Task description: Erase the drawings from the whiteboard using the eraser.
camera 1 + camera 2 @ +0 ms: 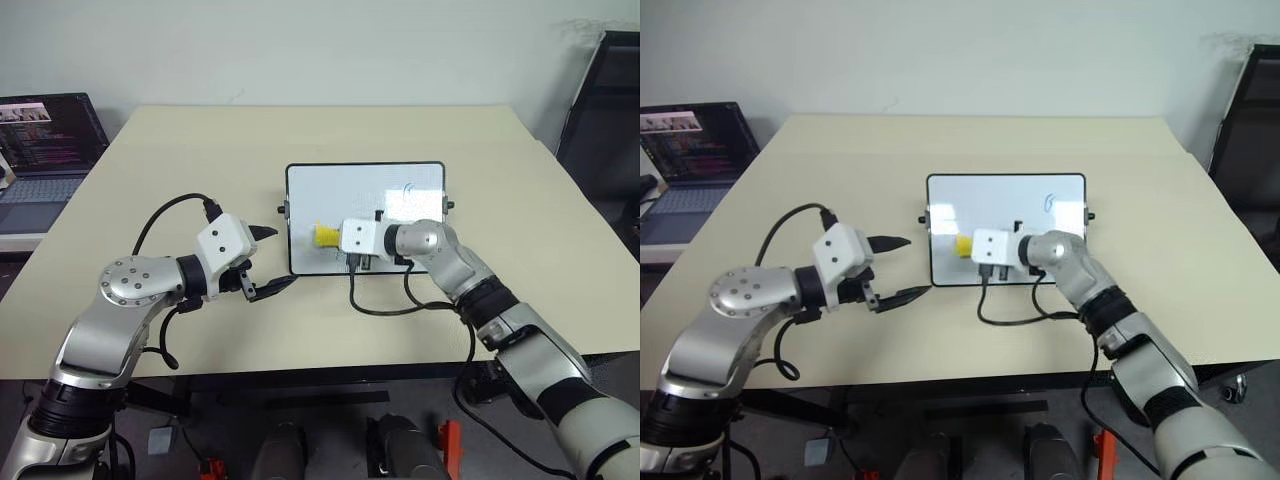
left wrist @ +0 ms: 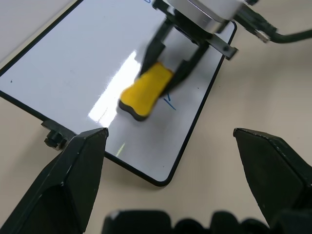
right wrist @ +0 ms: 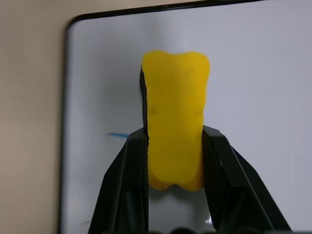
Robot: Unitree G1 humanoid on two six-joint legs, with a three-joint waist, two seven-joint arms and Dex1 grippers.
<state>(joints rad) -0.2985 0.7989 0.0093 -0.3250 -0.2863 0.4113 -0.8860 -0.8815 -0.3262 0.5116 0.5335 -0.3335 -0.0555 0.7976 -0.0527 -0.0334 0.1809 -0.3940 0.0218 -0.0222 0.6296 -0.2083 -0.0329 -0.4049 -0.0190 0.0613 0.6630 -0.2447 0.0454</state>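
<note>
While the right tool (image 1: 332,236) clamps its 2 black fingers on the eraser (image 1: 325,235), the yellow block rests over the left part of the whiteboard (image 1: 366,190), near that board's left short edge. In the right wrist view the eraser (image 3: 175,131) sits squeezed between the fingers (image 3: 127,185), its free end reaching out past them over the glossy white face. A short blue stroke (image 3: 118,134) shows on the board just beside the eraser, and the left wrist view shows another bit of blue line (image 2: 169,101) partly tucked under the yellow block (image 2: 145,91). A small blue loop (image 1: 1048,202) stays on the board's upper right part, well apart from the eraser.

The whiteboard lies flat near the middle of the beige surface (image 1: 200,150), its long sides running parallel to the surface's front edge, with small black knobs at its short sides. The left tool (image 1: 268,262) hangs open just off the board's left edge, its fingers spread wide and holding nothing; it points toward the board's front left corner.

A laptop (image 1: 45,150) stands open beyond the surface's left edge, and a dark chair (image 1: 605,110) stands beyond the right edge.
</note>
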